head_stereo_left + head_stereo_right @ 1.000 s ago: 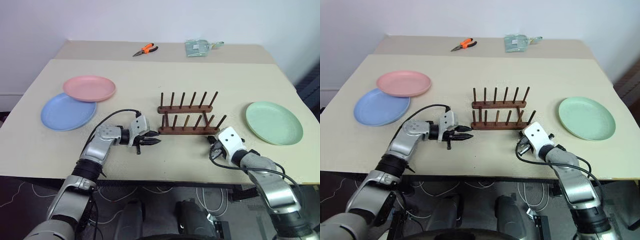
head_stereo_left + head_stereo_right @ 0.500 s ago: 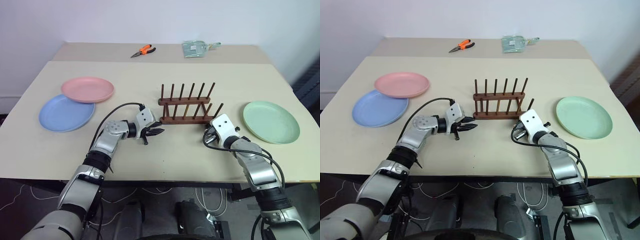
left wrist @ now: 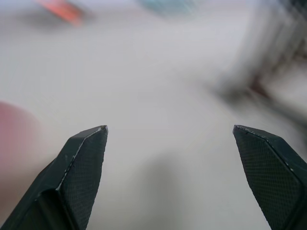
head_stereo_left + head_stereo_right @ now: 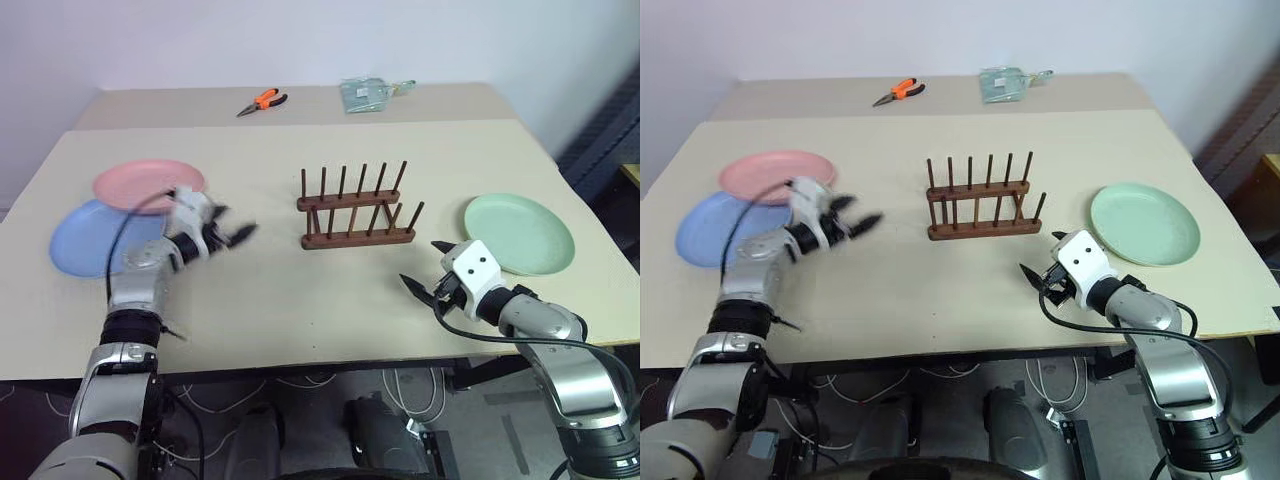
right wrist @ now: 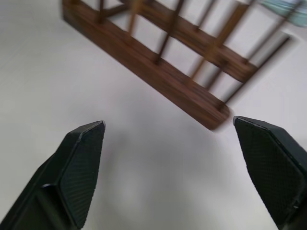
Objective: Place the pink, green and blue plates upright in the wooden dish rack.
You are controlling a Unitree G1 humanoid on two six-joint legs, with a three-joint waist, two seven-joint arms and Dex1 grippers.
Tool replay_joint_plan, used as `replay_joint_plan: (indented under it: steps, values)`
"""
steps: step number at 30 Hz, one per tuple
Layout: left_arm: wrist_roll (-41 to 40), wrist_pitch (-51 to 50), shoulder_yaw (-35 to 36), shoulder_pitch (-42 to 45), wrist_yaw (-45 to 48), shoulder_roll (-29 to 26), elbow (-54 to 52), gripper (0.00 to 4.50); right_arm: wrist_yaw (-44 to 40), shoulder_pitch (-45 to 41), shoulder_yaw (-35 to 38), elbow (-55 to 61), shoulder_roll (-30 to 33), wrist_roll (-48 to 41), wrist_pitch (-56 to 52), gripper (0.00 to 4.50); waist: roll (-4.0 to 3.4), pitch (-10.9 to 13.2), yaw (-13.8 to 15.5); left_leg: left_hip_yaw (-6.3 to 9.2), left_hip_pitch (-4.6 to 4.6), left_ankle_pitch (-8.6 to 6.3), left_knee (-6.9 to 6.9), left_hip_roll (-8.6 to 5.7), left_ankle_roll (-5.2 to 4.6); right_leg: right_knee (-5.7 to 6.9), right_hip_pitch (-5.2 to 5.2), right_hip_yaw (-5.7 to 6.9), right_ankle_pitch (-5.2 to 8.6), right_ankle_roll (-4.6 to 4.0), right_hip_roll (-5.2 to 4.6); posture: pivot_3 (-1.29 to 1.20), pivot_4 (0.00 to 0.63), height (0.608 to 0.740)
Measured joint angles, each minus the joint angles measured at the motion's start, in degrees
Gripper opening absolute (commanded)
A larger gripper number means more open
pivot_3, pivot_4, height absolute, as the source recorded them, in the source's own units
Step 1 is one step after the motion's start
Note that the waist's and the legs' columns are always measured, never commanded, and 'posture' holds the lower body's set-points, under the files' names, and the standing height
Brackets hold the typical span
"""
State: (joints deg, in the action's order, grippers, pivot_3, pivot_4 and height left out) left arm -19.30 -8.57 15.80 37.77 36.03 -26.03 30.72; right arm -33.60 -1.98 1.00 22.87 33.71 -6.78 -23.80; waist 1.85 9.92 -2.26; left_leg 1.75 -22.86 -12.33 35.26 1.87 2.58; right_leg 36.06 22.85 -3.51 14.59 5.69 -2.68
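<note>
So, beige counter (image 4: 300, 290) carries everything. Blue plate (image 4: 80, 240) lies flat at 9 o'clock, pink plate (image 4: 140, 183) overlapping its far rim; green plate (image 4: 520, 232) flat at 3 o'clock. Wooden dish rack (image 4: 355, 210) sits centre, empty. Left pincer (image 4: 228, 233), fingers spread apart, holds nothing, just beside the pink and blue plates. Right pincer (image 4: 424, 272), fingers apart and empty, sits between rack and green plate, nearer the counter's front edge.
</note>
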Motion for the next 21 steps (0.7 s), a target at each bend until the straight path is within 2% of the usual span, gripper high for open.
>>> replay_joint_plan:
  steps: [4, 12, 17, 21]
  values:
    - [-4.03, -2.24, 7.94, 1.37, -9.82, -0.04, -5.12, 4.48, -0.09, -1.54, -1.75, -0.90, -0.10, 0.47, 0.53, 4.46, 0.00, 0.00, 0.61, -0.02, -0.11, 0.00, -0.01, -0.09, 0.01, -0.04, 0.05, 0.00, 0.00, 0.19, -0.08, 0.00, 0.150, 0.732]
    - [-9.40, -13.43, 19.10, -0.88, -26.73, -1.62, -6.68, 4.48, -2.69, -3.98, -2.59, -3.13, 0.07, -1.16, -0.56, 4.46, 0.07, 0.06, 1.24, -0.01, -0.13, 0.00, -0.01, -0.07, 0.02, -0.02, 0.12, 0.01, 0.00, 0.15, -0.03, 0.00, 0.150, 0.732]
    - [-12.06, -18.09, 22.90, -0.91, -32.83, -1.64, -5.37, 4.48, -2.69, -4.09, -2.87, -3.54, 0.05, -0.32, 0.66, 4.46, 0.10, 0.08, 1.57, 0.01, -0.24, 0.01, 0.02, -0.08, 0.04, -0.03, 0.17, 0.04, 0.00, 0.15, -0.05, 0.00, 0.150, 0.732]
    - [-14.00, -22.60, 23.20, 0.89, -33.46, -1.57, -1.07, 4.48, -2.39, -4.10, -2.96, -3.55, -0.08, -0.03, 1.22, 4.46, 0.14, 0.09, 1.53, 0.04, -0.26, 0.02, 0.02, -0.09, 0.06, -0.03, 0.18, 0.09, 0.00, 0.15, -0.04, 0.00, 0.150, 0.732]
